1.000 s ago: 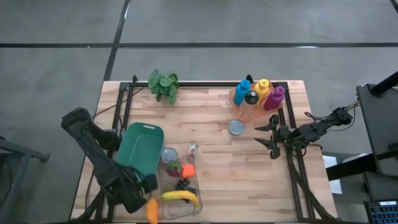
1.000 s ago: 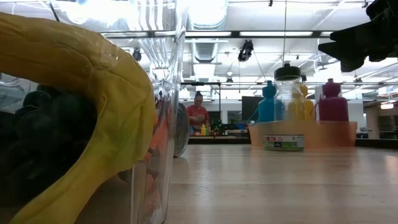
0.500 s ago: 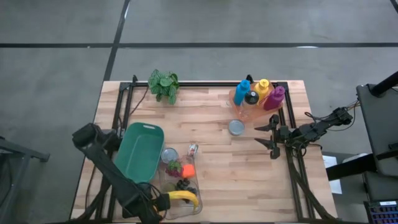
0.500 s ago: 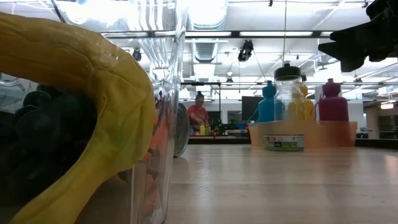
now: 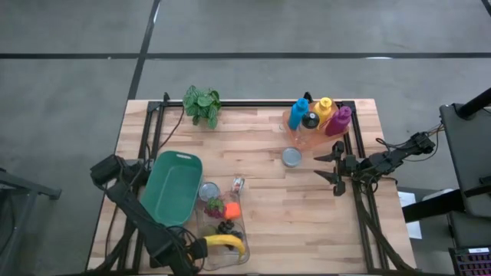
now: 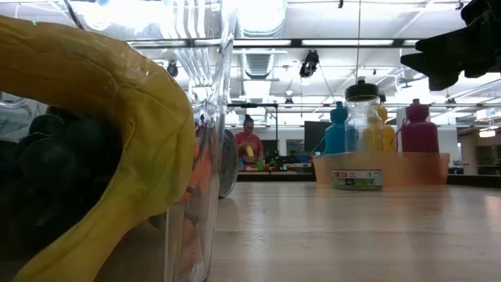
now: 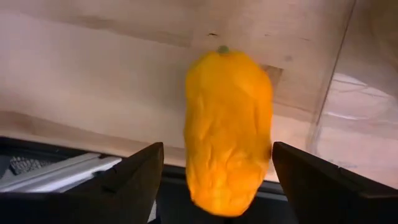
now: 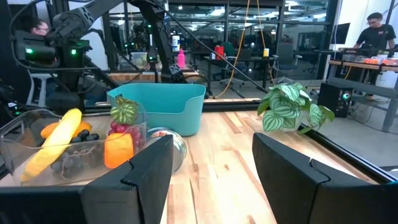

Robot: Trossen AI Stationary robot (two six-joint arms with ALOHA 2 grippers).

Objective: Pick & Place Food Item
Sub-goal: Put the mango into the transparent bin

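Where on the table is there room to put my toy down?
The biggest bare patch of the table is the wood right of the clear food bin, below the round tin. Another lies between the plant and the bottles. Around the green tub and bin it is crowded.

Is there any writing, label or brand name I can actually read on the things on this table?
None can be read.
small tin by the bottle rack: has a label band, too blurred to read.
small can near the clear food tray: printed wrap, too small to read.
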